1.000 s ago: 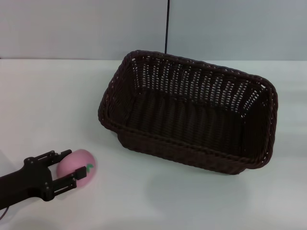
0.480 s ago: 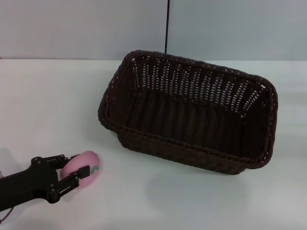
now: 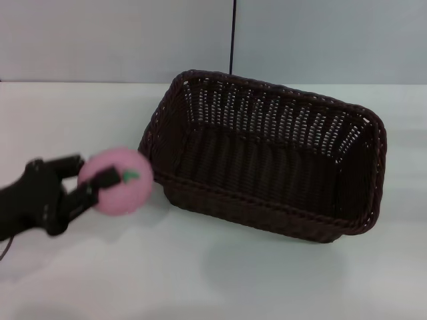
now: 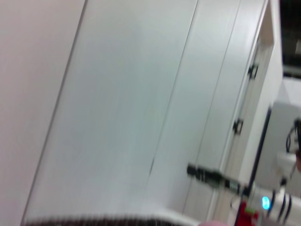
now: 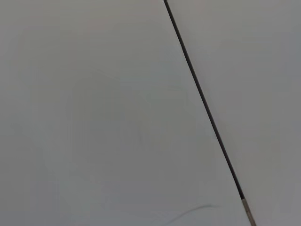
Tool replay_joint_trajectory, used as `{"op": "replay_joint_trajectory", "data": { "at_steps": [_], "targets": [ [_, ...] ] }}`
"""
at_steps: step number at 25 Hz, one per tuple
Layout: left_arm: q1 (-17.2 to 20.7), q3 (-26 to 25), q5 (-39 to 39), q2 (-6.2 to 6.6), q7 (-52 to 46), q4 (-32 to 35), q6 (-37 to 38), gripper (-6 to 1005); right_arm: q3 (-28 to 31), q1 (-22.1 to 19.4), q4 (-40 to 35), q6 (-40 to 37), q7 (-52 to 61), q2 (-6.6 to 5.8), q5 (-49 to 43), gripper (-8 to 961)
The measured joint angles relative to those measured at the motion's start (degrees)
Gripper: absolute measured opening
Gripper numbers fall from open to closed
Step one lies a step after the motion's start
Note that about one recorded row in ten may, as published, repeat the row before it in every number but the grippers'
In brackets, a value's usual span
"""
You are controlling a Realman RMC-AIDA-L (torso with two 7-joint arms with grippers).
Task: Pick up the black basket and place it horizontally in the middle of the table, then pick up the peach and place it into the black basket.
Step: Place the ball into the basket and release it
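The black basket stands upright and empty on the white table, right of centre, its long side slightly turned. My left gripper is shut on the pink peach and holds it in the air just left of the basket's near left corner. The peach's green leaf mark faces up and to the right. The left wrist view shows only a strip of the basket's rim along its lower edge. My right gripper is out of view.
A grey wall with a dark vertical seam stands behind the table. White table surface lies left of and in front of the basket. The left wrist view shows wall panels and distant equipment.
My left gripper closed on the peach, lifted it off the table and carried it up and toward the basket's left corner. The basket has not moved.
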Motion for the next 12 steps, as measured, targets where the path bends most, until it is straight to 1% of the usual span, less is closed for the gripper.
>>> {"op": "replay_joint_trajectory", "data": {
  "at_steps": [3, 4, 5, 7, 9, 10, 11, 12],
  "targets": [
    [-3.52, -0.8, -1.68, -1.8, -1.18, -0.29, -0.37, 262, -0.12, 0.07, 0.09, 0.04, 0.0, 0.33, -0.01, 425],
    [-5.26, -0.82, -2.12, -2.16, -1.43, -1.29, -1.08, 258, -0.19, 0.11, 0.13, 0.05, 0.0, 0.48, -0.05, 425],
    [-6.87, -0.81, -2.3, -2.38, -1.61, -2.57, -2.01, 254, -0.26, 0.19, 0.16, 0.05, 0.0, 0.63, -0.12, 425],
    [-10.44, -0.81, -2.4, -2.4, -1.89, -6.24, -5.2, 246, -0.42, 0.24, 0.19, -0.05, 0.0, 0.86, -0.21, 425],
    [-14.1, -0.92, -2.84, -2.47, -2.61, -9.67, -11.76, 237, -0.49, 0.15, 0.26, -0.19, -0.04, 1.25, -0.32, 425],
    [-14.1, -0.92, -2.84, -2.47, -2.61, -9.67, -11.76, 233, -0.49, 0.15, 0.26, -0.19, -0.04, 1.25, -0.32, 425],
    [-15.7, -0.97, -3.72, -2.71, -3.06, -11.3, -16.28, 229, -0.55, 0.12, 0.38, -0.23, -0.07, 1.36, -0.44, 425],
    [-15.7, -0.97, -3.72, -2.71, -3.06, -11.3, -16.28, 225, -0.55, 0.12, 0.38, -0.23, -0.07, 1.36, -0.44, 425]
  ]
}}
